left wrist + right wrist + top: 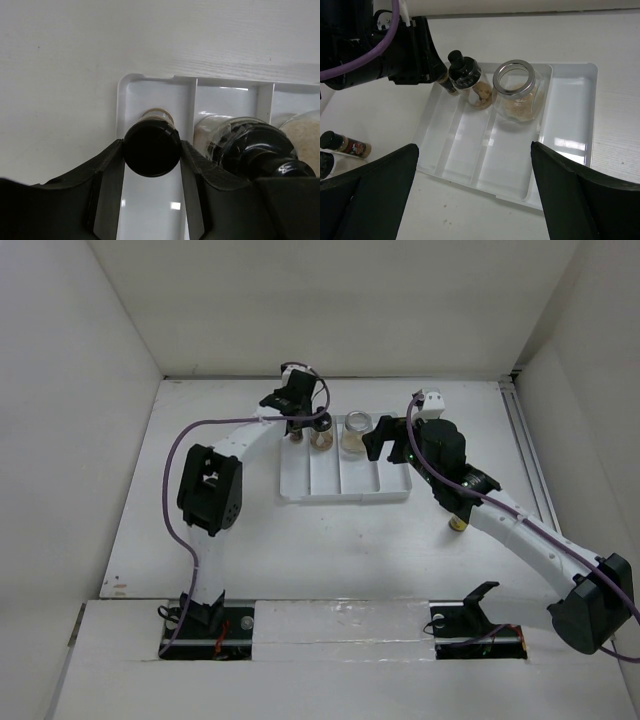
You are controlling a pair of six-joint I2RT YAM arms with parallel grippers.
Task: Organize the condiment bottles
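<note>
One spice btl (151, 147) in opening L pincer (152, 156); loose btl's (349, 145) label illegible

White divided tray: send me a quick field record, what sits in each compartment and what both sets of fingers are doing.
Tray: white divided plastic tray, four compartments
Left-end compartment: slim brown bottle with black cap, at far end
Second: round black-capped jar
Third: clear glass jar with silver rim
Fourth: empty
Left fingers: opening around the slim bottle's cap
Right fingers: wide open, holding nothing
Outside tray: dark-capped spice bottle standing on table
</note>
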